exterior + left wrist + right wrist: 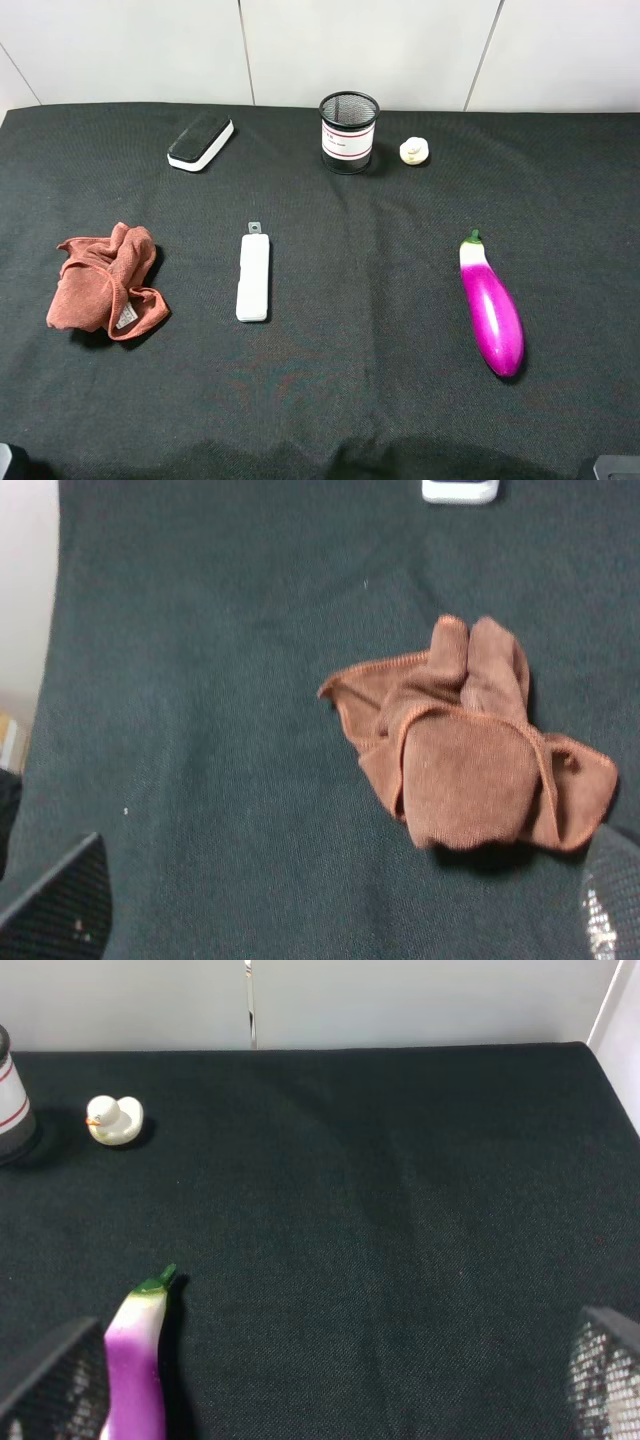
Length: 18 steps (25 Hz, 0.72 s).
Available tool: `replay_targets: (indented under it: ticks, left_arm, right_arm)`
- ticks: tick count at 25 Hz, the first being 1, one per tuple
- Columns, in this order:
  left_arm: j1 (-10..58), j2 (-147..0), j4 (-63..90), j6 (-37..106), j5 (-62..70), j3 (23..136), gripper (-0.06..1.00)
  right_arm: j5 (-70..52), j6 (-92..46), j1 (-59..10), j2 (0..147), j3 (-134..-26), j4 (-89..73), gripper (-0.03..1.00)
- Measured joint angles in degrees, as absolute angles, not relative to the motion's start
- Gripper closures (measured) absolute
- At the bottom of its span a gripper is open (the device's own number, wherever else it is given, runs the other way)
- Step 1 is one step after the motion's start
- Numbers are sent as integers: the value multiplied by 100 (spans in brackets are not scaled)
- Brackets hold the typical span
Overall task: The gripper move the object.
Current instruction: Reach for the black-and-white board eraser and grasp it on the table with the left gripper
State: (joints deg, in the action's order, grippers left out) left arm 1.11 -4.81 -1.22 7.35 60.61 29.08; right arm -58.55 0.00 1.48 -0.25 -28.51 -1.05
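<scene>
The object, a block with a black top and white base [200, 140], lies at the far left of the black table, free and untouched. My left gripper [340, 880] is open and empty, raised at the near left, with the rust-red cloth [470, 745] just ahead of its fingers [60, 900]. My right gripper [330, 1360] is open and empty at the near right, the eggplant's stem end [135, 1360] by one finger. A white rounded edge [460, 490] shows at the border of the left wrist view; I cannot tell what it is.
A slim white bar [254, 277] lies left of centre. The crumpled cloth [105, 282] is at the left. A black mesh cup [348, 132] and a small white duck [414, 151] stand at the back. The purple eggplant [491, 305] lies at the right.
</scene>
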Motion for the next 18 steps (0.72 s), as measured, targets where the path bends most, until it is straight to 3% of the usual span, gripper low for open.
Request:
replay_targets:
  ticks: [18]
  left_arm:
    - [111, -3581, -55, 718, 5531, 3843, -5]
  right_arm:
    - [-5855, 0, 148, -25, -2851, -105, 27]
